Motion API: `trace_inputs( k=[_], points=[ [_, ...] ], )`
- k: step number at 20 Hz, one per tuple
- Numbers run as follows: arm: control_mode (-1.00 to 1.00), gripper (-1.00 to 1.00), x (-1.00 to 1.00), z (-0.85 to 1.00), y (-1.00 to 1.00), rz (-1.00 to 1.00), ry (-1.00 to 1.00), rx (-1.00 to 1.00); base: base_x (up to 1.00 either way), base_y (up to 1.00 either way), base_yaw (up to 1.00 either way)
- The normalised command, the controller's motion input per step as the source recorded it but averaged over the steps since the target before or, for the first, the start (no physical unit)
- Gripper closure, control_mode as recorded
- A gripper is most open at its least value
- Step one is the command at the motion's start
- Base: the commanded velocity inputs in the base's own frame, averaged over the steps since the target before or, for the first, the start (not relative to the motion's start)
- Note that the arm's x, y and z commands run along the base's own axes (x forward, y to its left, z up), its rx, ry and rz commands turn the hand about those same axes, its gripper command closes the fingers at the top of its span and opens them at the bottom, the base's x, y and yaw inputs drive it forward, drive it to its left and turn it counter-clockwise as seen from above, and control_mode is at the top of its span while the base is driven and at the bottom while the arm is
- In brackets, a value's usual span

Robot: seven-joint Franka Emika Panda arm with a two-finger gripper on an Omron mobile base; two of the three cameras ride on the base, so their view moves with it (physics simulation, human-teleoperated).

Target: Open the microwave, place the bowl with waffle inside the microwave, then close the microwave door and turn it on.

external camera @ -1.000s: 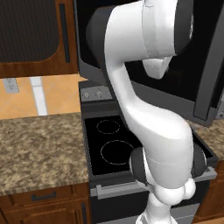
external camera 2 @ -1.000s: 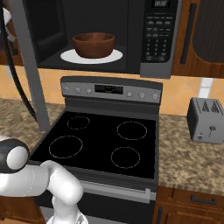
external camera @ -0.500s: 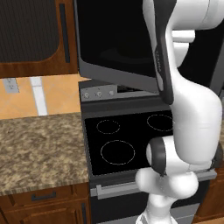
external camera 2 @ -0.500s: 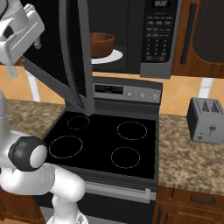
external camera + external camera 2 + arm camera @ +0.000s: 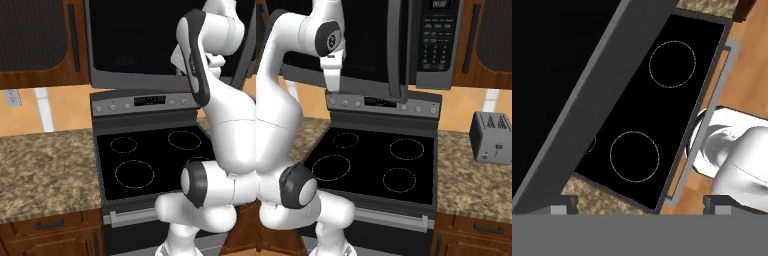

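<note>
The microwave [image 5: 453,75] hangs above the stove, its button panel [image 5: 437,35] at the right. The microwave door [image 5: 366,35] stands almost shut, its long grey handle [image 5: 397,55] close to the panel. My gripper [image 5: 332,86] points down in front of the door's lower left part, next to the glass. In the hand view the gripper [image 5: 640,207] is open, its fingertips [image 5: 559,209] wide apart with nothing between them, and the microwave door [image 5: 542,75] runs along the left. From the left base view the microwave door [image 5: 135,35] is a black panel behind my arm. The bowl and the waffle are hidden behind the door.
The black-topped stove [image 5: 376,160] with its knob panel [image 5: 381,104] lies under the microwave. A small grey toaster [image 5: 491,137] stands on the granite counter [image 5: 471,175] at the right. More counter [image 5: 45,170] lies left of the stove, and wooden cabinets [image 5: 35,40] flank the microwave.
The door has swung from wide open to almost shut, with my hand moving along with it. The bowl on the white plate, visible before, is now covered by the door.
</note>
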Motion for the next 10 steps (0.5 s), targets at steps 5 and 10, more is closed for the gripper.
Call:
trace_inputs(
  k=[5, 10],
  points=[
    [-1.00, -1.00, 1.00, -0.34, -0.58, 0.28, -0.15, 0.00, 0.00, 0.00, 0.00],
    [-1.00, -1.00, 1.00, -0.43, -0.29, 0.05, -0.06, -0.05, 0.00, 0.00, 0.00]
  ],
)
